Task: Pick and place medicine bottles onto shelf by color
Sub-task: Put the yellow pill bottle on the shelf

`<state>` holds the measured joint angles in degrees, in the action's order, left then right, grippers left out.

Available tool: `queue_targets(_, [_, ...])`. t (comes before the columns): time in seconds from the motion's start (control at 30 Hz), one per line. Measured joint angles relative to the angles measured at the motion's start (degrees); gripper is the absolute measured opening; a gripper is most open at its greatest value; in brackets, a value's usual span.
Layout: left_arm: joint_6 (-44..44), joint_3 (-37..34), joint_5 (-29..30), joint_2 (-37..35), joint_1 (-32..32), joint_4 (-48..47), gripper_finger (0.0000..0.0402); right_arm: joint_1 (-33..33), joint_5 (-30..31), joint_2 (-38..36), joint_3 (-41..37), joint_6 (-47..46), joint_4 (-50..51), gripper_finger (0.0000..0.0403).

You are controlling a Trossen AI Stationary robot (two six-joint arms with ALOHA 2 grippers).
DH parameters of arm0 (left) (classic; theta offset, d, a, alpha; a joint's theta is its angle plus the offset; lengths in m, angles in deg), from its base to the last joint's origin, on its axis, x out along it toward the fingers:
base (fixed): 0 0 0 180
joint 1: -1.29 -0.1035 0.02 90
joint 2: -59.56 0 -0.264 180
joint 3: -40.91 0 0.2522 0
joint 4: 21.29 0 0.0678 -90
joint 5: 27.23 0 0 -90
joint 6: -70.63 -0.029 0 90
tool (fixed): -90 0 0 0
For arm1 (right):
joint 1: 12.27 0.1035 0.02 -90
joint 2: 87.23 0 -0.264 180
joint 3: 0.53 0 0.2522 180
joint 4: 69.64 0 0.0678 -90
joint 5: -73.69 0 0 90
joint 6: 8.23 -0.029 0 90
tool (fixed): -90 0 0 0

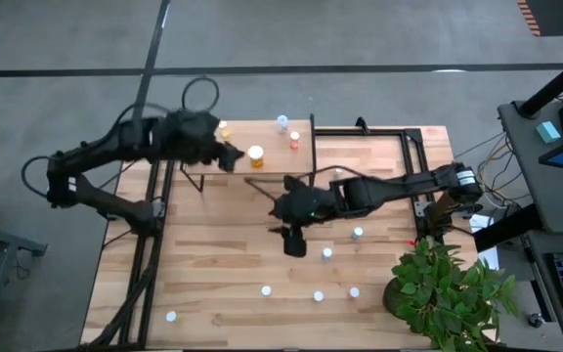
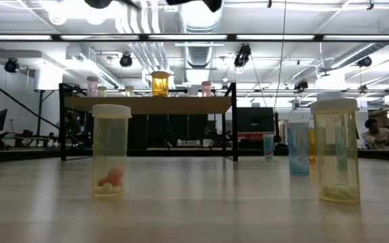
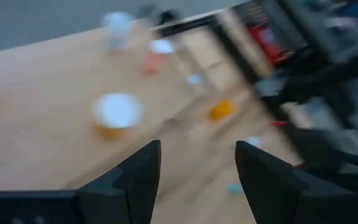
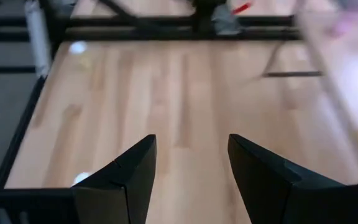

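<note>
The shelf [image 1: 252,171], a light-wood board on black legs, stands at the table's far side. On its top stand an orange bottle [image 1: 255,154] and several smaller medicine bottles [image 1: 282,122]. My left gripper [image 1: 231,156] hovers open over the shelf, just left of the orange bottle [image 3: 117,115], with nothing between its fingers. My right gripper [image 1: 277,198] hangs open above the table's middle, pointing toward the left edge, its fingers [image 4: 135,171] empty. Several loose bottles [image 1: 327,253] stand upright on their bases on the near half of the table, among them two yellowish ones [image 2: 111,150] and a blue one [image 2: 298,148].
A green potted plant [image 1: 448,293] stands at the near right corner. Black frame rails [image 1: 154,225] run along the table's left side and to the right of the shelf, along the far edge and down the right side. Bare wood lies between the shelf and the loose bottles [image 4: 185,93].
</note>
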<state>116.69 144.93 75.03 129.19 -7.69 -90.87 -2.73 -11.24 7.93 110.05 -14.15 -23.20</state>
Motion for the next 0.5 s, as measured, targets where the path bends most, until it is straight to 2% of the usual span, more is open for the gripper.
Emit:
queue_targets(0.2, [1.2, -3.3, 5.0, 0.2, 14.6, 17.9, 0.019, 1.1, -9.9, 0.1, -9.9, -3.1, -9.6, 0.0192])
queue_targets(0.37, [-0.3, -4.5, 5.6, 1.6, 21.4, 26.1, 0.019, 2.2, -10.0, 0.1, -12.5, -7.2, -11.1, 0.0192])
queue_targets(0.5, [-2.3, -5.6, 5.4, 2.0, 23.6, 28.4, 0.019, 3.1, -9.1, 0.1, -12.5, -10.8, -11.3, 0.0192])
